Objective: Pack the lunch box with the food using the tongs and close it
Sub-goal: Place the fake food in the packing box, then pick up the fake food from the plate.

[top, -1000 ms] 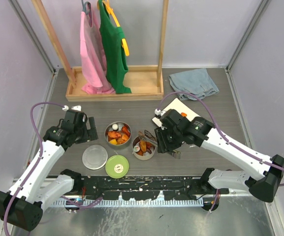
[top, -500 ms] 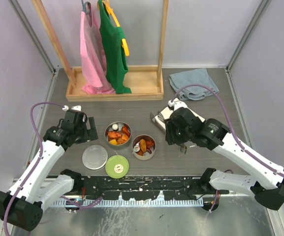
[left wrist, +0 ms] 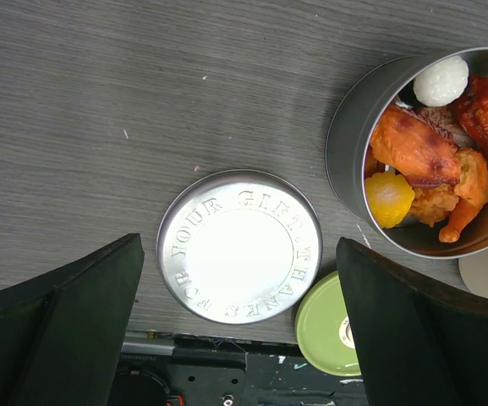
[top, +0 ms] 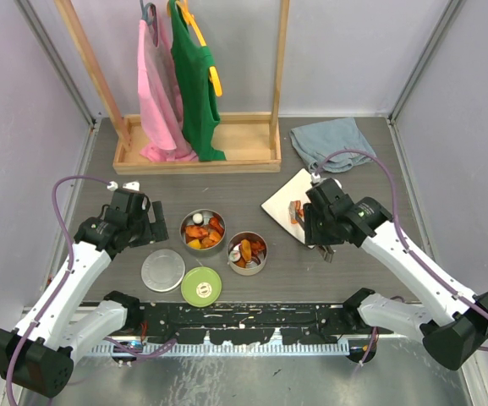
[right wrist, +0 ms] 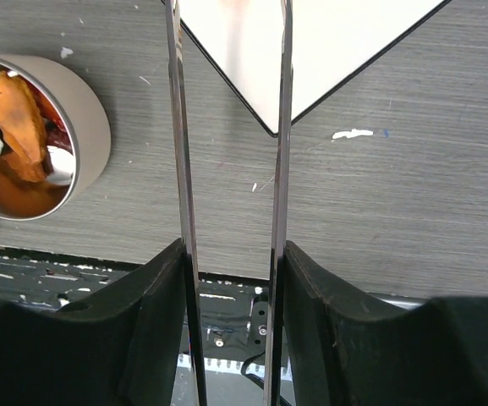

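The tongs [right wrist: 178, 127] sit lengthwise in the right gripper [right wrist: 233, 254]. Their long axis runs straight out from the wrist, away from the table's near edge, and both thin arms cross the corner of the white plate [right wrist: 345, 42]. The tips run off the top of the wrist view, so no telling what they're over. The gripper's fingers squeeze the two arms from outside, with a gap left between them.

A second ago that gripper hung by the right tin [top: 247, 253]; now it's swung over to the plate, where some red-orange food [top: 297, 211] lies. The left gripper [left wrist: 237, 245] hasn't budged, jaws spread wide with nothing in them, above the steel lid [left wrist: 238, 254].

Count: one pair of tongs, two open tins with food in them (the left tin [top: 203, 230] being the other), two lids counting the green lid [top: 201, 287], and one plate.
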`<move>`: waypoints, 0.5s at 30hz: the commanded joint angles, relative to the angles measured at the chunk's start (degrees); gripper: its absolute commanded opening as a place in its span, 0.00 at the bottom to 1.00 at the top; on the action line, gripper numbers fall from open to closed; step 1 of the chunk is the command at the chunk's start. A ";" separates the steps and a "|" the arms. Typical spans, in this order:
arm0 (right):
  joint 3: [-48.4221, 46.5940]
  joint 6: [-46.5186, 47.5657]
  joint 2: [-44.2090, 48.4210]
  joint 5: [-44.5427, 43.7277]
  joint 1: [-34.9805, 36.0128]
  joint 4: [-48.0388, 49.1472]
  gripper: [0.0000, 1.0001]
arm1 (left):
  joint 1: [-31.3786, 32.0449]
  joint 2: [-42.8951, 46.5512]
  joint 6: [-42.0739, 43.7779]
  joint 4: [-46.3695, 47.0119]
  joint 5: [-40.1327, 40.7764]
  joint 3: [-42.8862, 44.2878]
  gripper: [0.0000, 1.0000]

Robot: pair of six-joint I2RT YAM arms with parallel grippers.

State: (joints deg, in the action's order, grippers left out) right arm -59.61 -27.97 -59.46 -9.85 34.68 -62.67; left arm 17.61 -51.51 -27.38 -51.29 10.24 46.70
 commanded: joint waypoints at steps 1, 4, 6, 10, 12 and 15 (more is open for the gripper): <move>0.19 0.82 -0.68 0.13 -0.14 0.41 0.51 | -0.19 0.61 0.57 0.84 0.20 0.94 0.98; 0.41 0.71 -1.12 -0.60 -0.15 0.48 0.51 | -0.19 0.36 0.57 0.84 0.13 1.02 0.98; 0.55 0.42 -1.46 -1.10 -0.14 0.57 0.51 | -0.16 0.29 0.57 0.83 0.11 0.98 0.98; 1.04 0.47 -2.61 -0.96 -0.18 1.01 0.51 | -0.20 0.36 0.57 0.81 0.18 1.03 0.98; 1.18 0.49 -3.12 -0.51 -0.16 1.35 0.51 | -0.20 0.27 0.57 0.84 0.23 1.02 0.98; 1.60 0.54 -3.61 -0.18 -0.14 1.95 0.50 | -0.20 0.28 0.56 0.78 0.31 0.98 0.98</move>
State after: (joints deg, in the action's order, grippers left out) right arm -58.06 -27.57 -62.96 -9.76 34.68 -62.78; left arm 17.61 -51.53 -27.40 -51.29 10.24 46.70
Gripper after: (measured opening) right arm 0.512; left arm 0.980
